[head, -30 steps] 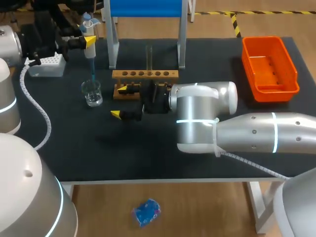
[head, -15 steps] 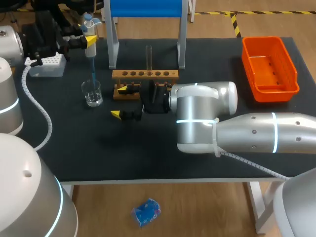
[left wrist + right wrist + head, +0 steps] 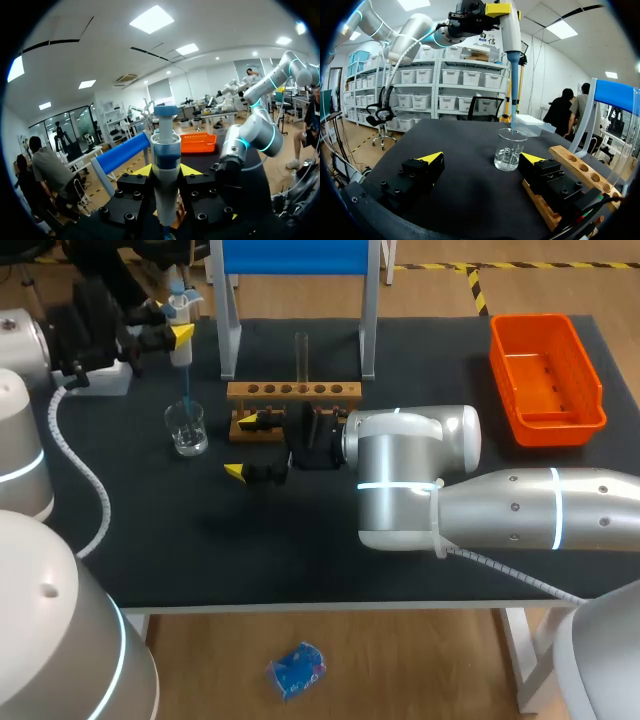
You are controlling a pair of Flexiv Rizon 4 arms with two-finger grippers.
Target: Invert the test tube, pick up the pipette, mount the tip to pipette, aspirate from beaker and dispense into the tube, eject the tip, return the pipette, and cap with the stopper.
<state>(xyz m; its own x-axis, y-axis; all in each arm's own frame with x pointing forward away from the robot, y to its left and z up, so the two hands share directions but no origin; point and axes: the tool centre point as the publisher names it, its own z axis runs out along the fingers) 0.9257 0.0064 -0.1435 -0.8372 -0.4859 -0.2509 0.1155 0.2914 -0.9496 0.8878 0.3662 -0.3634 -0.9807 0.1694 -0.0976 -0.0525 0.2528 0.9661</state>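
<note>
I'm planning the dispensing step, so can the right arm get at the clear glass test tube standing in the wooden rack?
Probably yes. The open right pincer sits at the wooden rack's front, with nothing between it and the clear glass test tube.

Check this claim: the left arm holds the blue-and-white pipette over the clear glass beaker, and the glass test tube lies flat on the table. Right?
Wrong: the head view shows the glass test tube standing upright in the wooden rack. The pipette over the beaker is right.
</note>
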